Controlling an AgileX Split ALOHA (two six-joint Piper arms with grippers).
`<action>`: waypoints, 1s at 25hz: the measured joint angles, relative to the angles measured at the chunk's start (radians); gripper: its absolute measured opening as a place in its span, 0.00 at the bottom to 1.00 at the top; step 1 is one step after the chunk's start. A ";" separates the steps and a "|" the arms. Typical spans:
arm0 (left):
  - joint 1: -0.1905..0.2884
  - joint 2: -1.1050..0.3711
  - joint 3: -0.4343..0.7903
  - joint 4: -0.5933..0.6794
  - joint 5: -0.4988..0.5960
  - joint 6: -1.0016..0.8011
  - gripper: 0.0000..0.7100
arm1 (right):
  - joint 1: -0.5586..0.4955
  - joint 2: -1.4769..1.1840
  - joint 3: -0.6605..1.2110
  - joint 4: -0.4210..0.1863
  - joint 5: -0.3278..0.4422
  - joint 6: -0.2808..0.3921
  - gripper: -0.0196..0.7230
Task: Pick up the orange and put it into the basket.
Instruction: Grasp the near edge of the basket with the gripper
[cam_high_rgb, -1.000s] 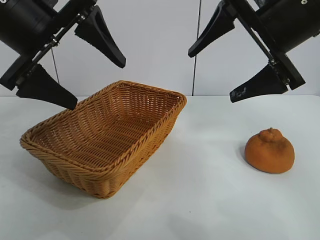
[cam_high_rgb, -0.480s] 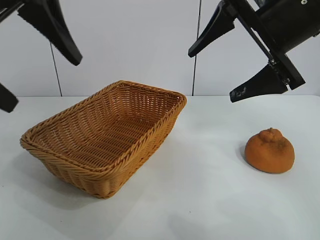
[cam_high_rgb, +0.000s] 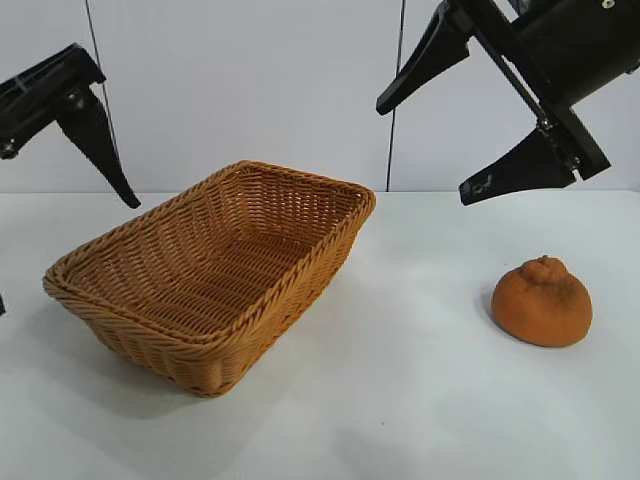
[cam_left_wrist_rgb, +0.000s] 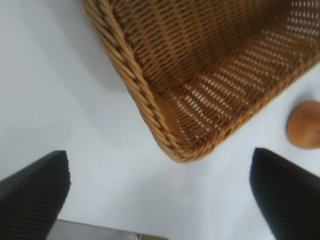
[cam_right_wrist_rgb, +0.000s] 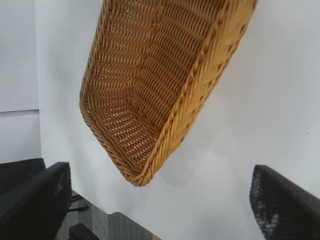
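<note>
Black arms, tapered black fingers (cam_high_rgb: 510, 165)

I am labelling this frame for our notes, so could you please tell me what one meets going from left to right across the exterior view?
Left gripper, open at the left edge → basket on the table → right gripper, open and raised → orange on the table at the right.

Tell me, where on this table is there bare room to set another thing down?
The white table is bare between the basket and the orange, and all along the near edge in front of both. The basket itself holds nothing. Only the far left is tight, where the open left gripper hangs near the basket's corner.
</note>
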 joint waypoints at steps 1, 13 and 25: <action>0.000 0.015 0.000 0.002 -0.010 -0.014 0.98 | 0.000 0.000 0.000 0.000 0.000 0.000 0.92; 0.000 0.214 0.000 0.010 -0.170 -0.134 0.98 | 0.000 0.000 0.000 0.000 0.001 0.002 0.92; 0.000 0.428 0.003 0.010 -0.269 -0.137 0.98 | 0.000 0.000 0.000 0.000 0.000 0.014 0.92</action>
